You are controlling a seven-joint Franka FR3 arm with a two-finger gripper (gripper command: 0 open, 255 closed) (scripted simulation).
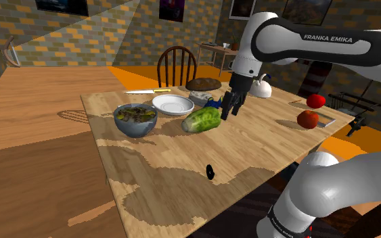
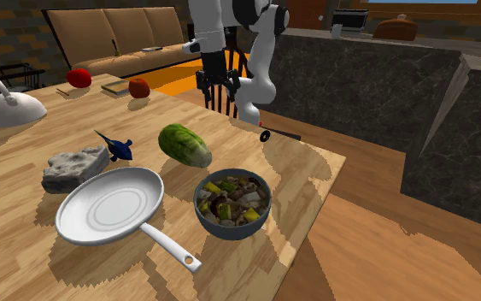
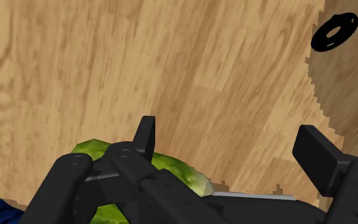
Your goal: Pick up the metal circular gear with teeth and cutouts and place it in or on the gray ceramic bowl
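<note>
The all-black two-finger gripper (image 1: 231, 108) hangs over the light wooden table (image 1: 263, 142) with its fingers standing wide apart and nothing between them (the wrist view shows bare wood in the gap). Just beside and below it lies a green, bumpy vegetable (image 1: 202, 120). The small black circular gear with cutouts (image 1: 211, 171) rests on the table near the edge on the stand's side, well apart from the gripper and untouched. The grey-blue round bowl (image 1: 136, 128), filled with chopped green and yellow food, stands past the vegetable toward the shoulder view's left, near a white pan (image 1: 172, 103)
</note>
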